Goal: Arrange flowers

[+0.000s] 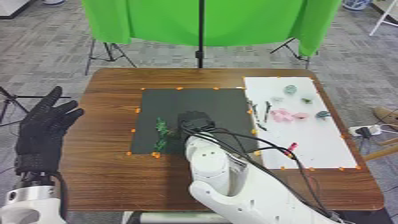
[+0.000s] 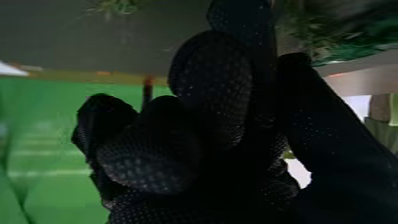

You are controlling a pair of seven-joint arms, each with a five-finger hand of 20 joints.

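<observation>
You're holding your left hand (image 1: 42, 131) spread beside the table's (image 1: 102, 112) nine-o'clock edge; your right hand (image 1: 195, 121) is sitting between eight-o'clock greenery (image 1: 162, 134) and three-o'clock flowers (image 1: 281, 116), grip impossible to tell.

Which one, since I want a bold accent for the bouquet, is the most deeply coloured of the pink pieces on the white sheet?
The small deep-pink piece nearest the robot; the paler pink flowers lie farther away.

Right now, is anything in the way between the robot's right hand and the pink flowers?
Yes: thin dark stems lie on the white sheet, between the right hand and the pink flowers. They look low, so the hand could probably pass over.
</observation>
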